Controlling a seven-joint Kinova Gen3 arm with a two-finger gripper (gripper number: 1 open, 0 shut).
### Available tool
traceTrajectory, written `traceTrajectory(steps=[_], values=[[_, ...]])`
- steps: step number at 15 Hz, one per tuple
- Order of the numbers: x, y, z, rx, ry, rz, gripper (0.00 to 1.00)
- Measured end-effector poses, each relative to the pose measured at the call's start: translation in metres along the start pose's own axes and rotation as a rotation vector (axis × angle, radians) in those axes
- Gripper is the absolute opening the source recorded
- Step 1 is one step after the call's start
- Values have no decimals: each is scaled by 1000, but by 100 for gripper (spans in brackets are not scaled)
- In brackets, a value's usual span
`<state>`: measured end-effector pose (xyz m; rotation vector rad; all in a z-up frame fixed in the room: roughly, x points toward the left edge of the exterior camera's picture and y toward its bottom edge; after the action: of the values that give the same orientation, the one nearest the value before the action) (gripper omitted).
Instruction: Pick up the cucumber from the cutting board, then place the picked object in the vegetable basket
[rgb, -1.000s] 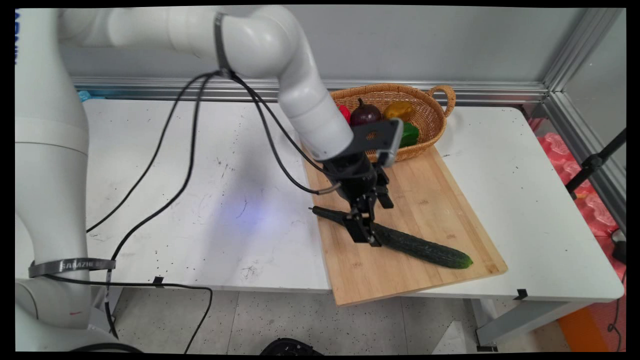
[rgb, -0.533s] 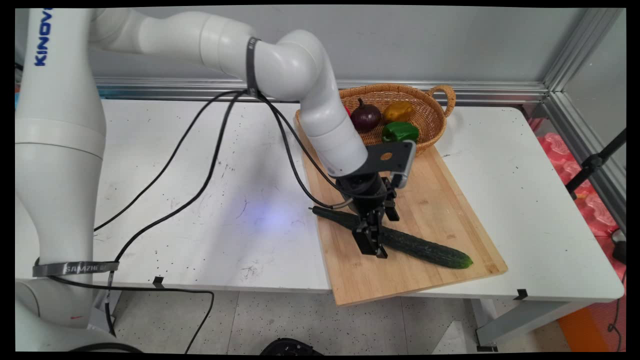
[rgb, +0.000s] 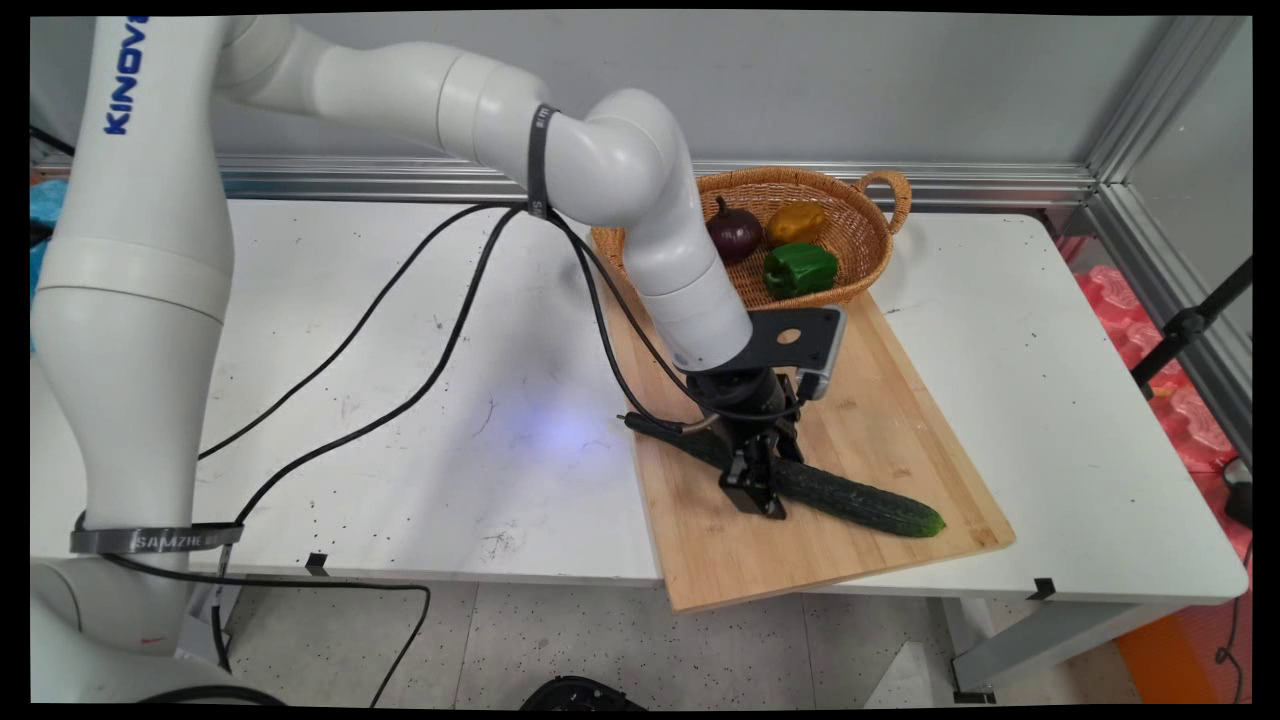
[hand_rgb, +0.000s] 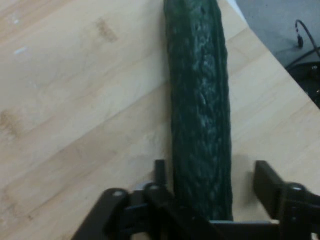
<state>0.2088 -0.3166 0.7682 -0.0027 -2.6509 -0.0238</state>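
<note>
End effector (rgb: 762, 490) is down at the cucumber (rgb: 850, 497), fingers spread and straddling it: one fingertip (hand_rgb: 159, 172) sits at its side, the other stands apart with a gap showing in the hand view. Nothing pinched.

By the look of it this is the pre-grasp stage; a grip here would call for both fingers to close evenly on the body.

Cucumber: long, dark green, bumpy skin, lying flat and diagonal on the wooden cutting board (rgb: 880, 400), on the worktop (rgb: 400, 330).

On the back end of the board, a wicker basket (rgb: 870, 215) holds a red onion (rgb: 735, 232), yellow pepper (rgb: 796, 222) and green pepper (rgb: 800, 268).
</note>
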Motion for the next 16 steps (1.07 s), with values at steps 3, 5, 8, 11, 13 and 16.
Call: traceTrajectory(steps=[3,5,8,11,13,16], values=[[2,-2,3,3,-5,7,0],[3,-3,4,3,-6,16,0],[7,-3,-2,2,-6,61,0],[10,-2,-15,4,-5,91,0],[13,0,-33,7,0,111,0],[21,2,-66,16,14,125,0]])
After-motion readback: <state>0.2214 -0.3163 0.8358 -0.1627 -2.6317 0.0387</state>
